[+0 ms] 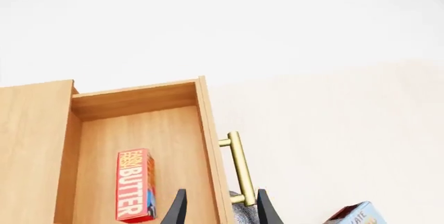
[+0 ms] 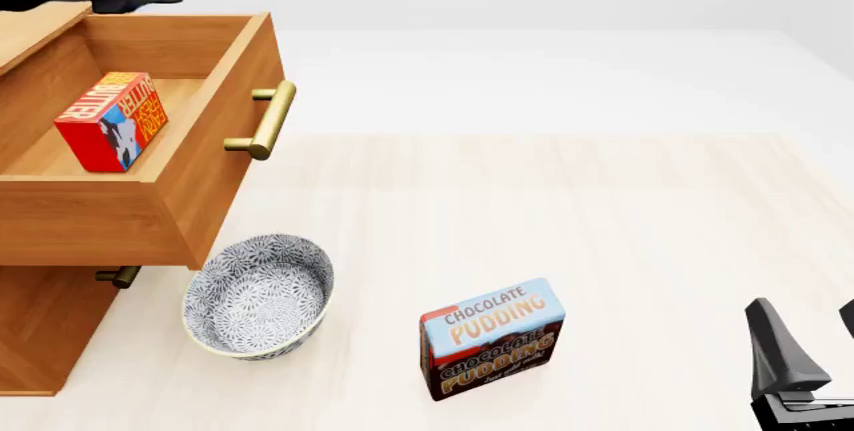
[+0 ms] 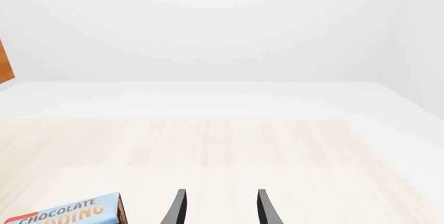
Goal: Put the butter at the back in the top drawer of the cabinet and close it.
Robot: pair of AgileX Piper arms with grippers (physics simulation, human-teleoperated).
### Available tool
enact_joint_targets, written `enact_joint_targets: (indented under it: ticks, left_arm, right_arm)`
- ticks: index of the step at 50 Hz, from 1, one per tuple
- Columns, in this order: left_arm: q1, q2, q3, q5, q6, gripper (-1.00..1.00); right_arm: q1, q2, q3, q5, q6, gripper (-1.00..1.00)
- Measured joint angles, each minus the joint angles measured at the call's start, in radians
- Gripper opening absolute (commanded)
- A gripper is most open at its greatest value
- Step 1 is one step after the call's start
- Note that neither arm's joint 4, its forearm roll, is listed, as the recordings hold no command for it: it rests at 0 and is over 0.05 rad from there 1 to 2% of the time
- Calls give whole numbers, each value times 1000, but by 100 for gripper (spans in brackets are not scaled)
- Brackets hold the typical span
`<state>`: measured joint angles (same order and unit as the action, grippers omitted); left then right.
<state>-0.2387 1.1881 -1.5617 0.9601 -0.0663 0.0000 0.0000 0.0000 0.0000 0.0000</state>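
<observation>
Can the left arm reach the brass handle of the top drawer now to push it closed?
Probably yes. The left gripper hangs open over the open top drawer, well above its handle, with nothing between.

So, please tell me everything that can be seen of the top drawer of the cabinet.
The top drawer is light-brown wood, an open box pulled well out of the cabinet. A brass bar handle on two posts sits on its front panel. Inside, the butter rests on the drawer floor, nothing else with it. The patterned bowl stands on the table below its front corner. The left gripper hangs open above the front edge, not touching.
</observation>
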Motion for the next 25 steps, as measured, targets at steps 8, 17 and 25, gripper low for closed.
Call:
enact_joint_targets:
  ticks: [8,17,25]
  left_arm:
    - [-80,4,8,-29,-22,100]
    - [-172,21,60,-84,-55,100]
    - [-247,47,109,-134,-82,100]
  right_arm:
    - [0,0,0,0,0,100]
    - [0,0,0,0,0,100]
    - [0,0,0,0,0,100]
